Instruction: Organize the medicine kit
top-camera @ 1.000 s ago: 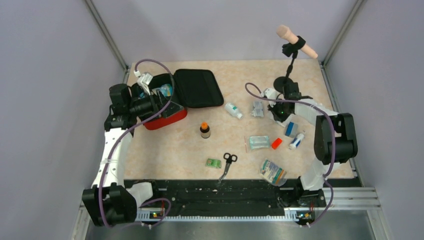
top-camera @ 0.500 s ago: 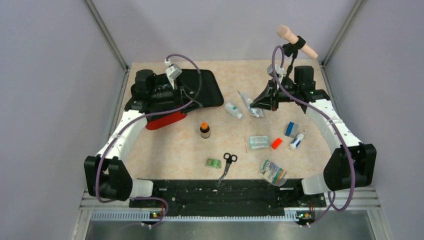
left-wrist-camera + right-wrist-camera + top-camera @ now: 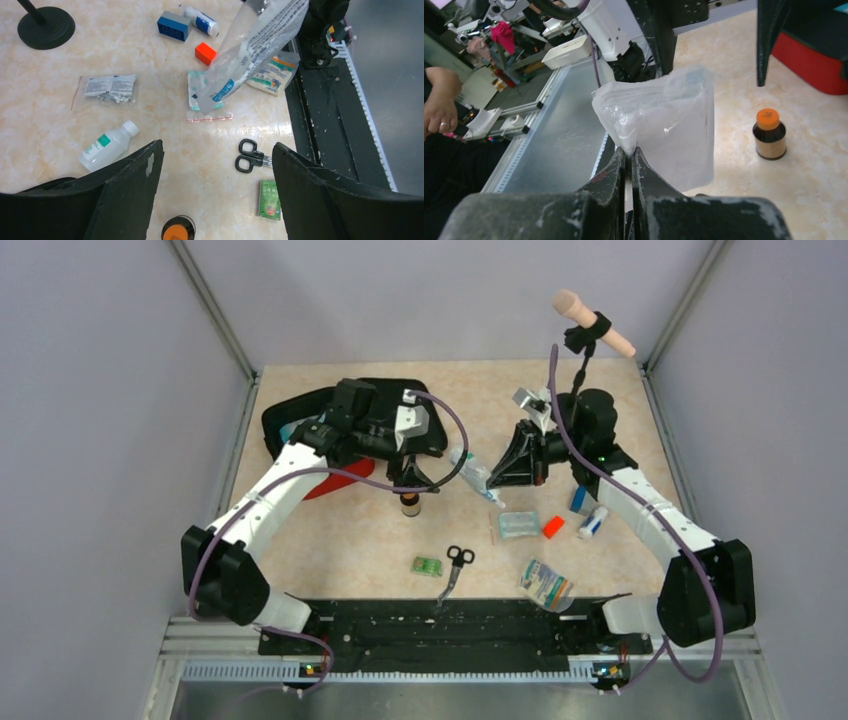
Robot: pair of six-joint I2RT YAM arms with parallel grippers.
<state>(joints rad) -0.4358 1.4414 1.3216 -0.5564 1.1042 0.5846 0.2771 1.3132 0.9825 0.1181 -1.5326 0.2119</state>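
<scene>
Two arms reach over a beige table [image 3: 340, 540] in the overhead view. The medicine kit [image 3: 322, 484] lies open in the upper left of the frame: a red soft shell with rounded corners and a black lining. My left arm crosses over much of it. The left gripper [image 3: 411, 476] hangs just right of the kit, above an orange-capped bottle [image 3: 410, 503]. The right gripper [image 3: 499, 476], at centre, holds a clear plastic pouch [image 3: 474, 473].

From the left wrist, I see the left gripper [image 3: 217, 146] with its fingers spread wide and nothing between them. The orange-capped bottle [image 3: 177, 231] sits at the bottom edge, the scissors [image 3: 252, 156] are right of centre, a white bottle [image 3: 107, 146] is at left, and the clear plastic pouch [image 3: 255, 50] dangles at top.

From the right wrist, the right gripper [image 3: 629, 156] is pinched tight on the clear plastic pouch [image 3: 669, 130]. The medicine kit [image 3: 809, 62] shows as a red edge in the upper right, with the orange-capped bottle [image 3: 769, 135] below it.
</scene>
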